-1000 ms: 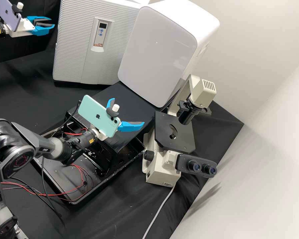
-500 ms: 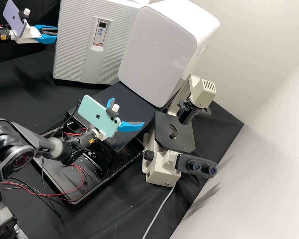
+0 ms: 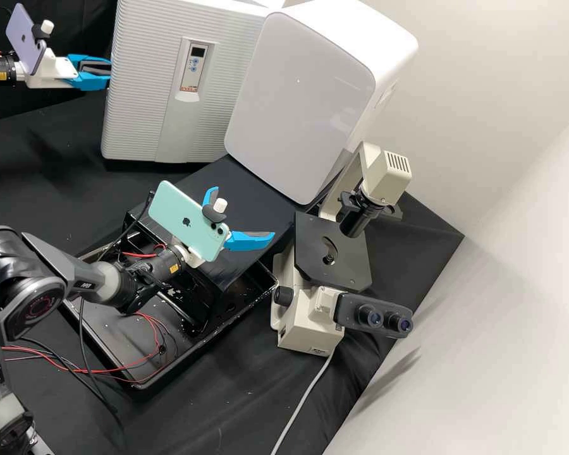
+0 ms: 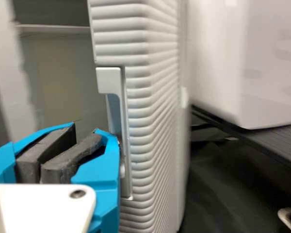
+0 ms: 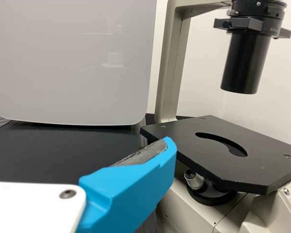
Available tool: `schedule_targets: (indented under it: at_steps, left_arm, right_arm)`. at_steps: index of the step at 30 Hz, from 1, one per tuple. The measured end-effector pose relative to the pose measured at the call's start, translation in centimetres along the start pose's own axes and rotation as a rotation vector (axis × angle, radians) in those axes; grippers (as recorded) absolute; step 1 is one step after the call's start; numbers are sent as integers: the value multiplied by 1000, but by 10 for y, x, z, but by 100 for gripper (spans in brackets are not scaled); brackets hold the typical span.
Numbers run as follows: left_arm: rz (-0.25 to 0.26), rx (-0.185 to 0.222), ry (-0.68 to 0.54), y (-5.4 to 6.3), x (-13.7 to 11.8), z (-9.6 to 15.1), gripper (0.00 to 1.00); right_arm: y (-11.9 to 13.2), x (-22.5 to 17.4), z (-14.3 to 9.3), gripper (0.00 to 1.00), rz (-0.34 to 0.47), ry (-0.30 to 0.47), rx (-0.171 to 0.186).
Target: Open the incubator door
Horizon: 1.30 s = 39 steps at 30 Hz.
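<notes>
incubator door: ridged front (image 3: pixel 139 95) is facing the counter (image 3: pixel 38 183), at the far side; its free edge is showing close up in the left wrist view, and I'm judging it ajar, since a shelf-like ledge (image 4: pixel 53 30) is showing past that edge.
door handle: pale strip (image 4: pixel 109 81) is running along the free edge.
left pincer (image 4: pixel 83 133): dark pads (image 4: pixel 46 150) are sitting together, gripping nothing; one blue finger (image 4: pixel 99 170) is lying right alongside the handle. Touching or just beside, I can't tell.
step in hand: I'm probably levering the door wider with the finger's outer side, not pinching.
door swing: I'm wanting a slow arc around the hinge, likely on the edge nearer the white cabinet (image 3: pixel 297 95), turning the wrist with the door so the finger isn't scraping or slipping out. A straight pull would be risking lost contact or dragging the whole incubator.
pincer depth: I'm aiming to have enough finger behind the edge before loading it, pads together so they aren't snagging.
right pincer (image 3: pixel 243 211): hanging wide open and empty near the microscope (image 3: pixel 306 316); I'm leaving it out, just watching its clearance from the swinging door.
</notes>
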Motion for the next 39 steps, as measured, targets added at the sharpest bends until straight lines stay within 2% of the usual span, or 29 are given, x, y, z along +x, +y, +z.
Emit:
schedule_targets:
  at_steps: [4,11,22,26,29,31,34,35,39]
  left_arm:
    - [-1,50,-87,-2,-8,15,0]
    - [52,77,-198,4,-27,43,0]
    - [56,56,-184,3,-34,45,0]
    - [80,49,-149,4,-36,43,0]
    - [101,67,-89,5,-38,38,0]
    - [110,87,-12,4,-38,31,0]
    - [104,95,131,1,-43,14,0]
    - [106,84,181,0,-46,9,100]
    - [98,71,332,-6,-55,-9,100]
  right_arm:
    - [0,0,0,100,0,0,0]
    - [0,0,0,100,0,0,0]
    - [0,0,0,100,0,0,0]
    - [0,0,0,100,0,0,0]
    - [0,0,0,100,0,0,0]
    - [0,0,0,100,0,0,0]
    - [0,0,0,100,0,0,0]
    - [0,0,0,100,0,0,0]
    - [0,0,0,100,0,0,0]
